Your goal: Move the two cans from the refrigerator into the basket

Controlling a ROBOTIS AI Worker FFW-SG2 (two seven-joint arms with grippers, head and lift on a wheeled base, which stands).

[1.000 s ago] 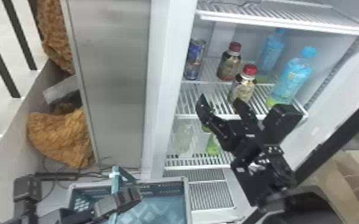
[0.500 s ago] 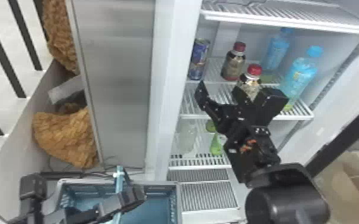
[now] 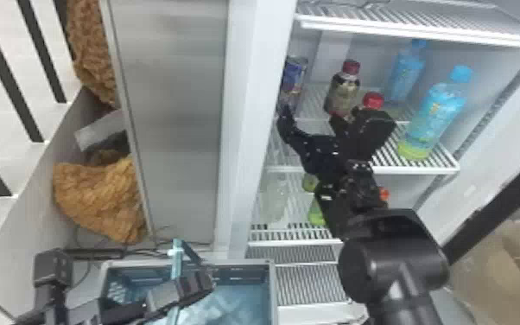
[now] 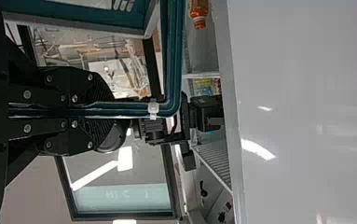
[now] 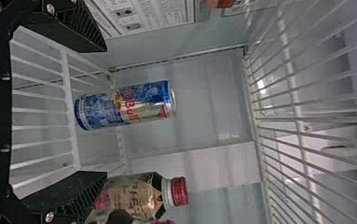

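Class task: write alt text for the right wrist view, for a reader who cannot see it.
The right gripper, its fingers open, faces a blue-and-silver can standing on a white wire shelf inside the refrigerator, not yet gripped. Near the can stands a red-capped bottle with a beige label; another wire shelf is above.

A slim blue-and-silver metal can [image 5: 127,106] is standing upright inside the white, wire-shelved metal refrigerator [image 3: 252,112] — and an open-topped teal plastic basket [image 3: 272,287] with a grey rim is sitting low in front, its handle raised.
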